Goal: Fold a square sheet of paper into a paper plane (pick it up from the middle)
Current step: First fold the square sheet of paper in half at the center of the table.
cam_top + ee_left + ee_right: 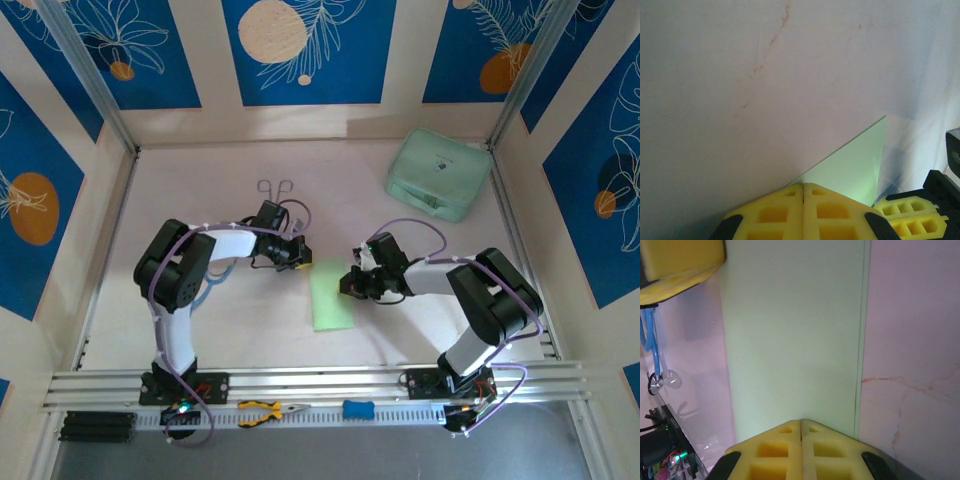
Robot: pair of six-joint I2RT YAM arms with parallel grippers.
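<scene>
Right now the half-folded sheet of paper (331, 298) lies mid-worktop (220, 320), the left gripper (299, 256) and right gripper (346, 283) both pinched shut at its far end, gripping nothing I can see, so I'd press the crease evenly, keeping the edges aligned.

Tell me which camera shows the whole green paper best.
Top external: the green paper shows nearly its whole rectangular outline there. Right wrist catches a close stretch with both long edges; left wrist, one corner.
</scene>
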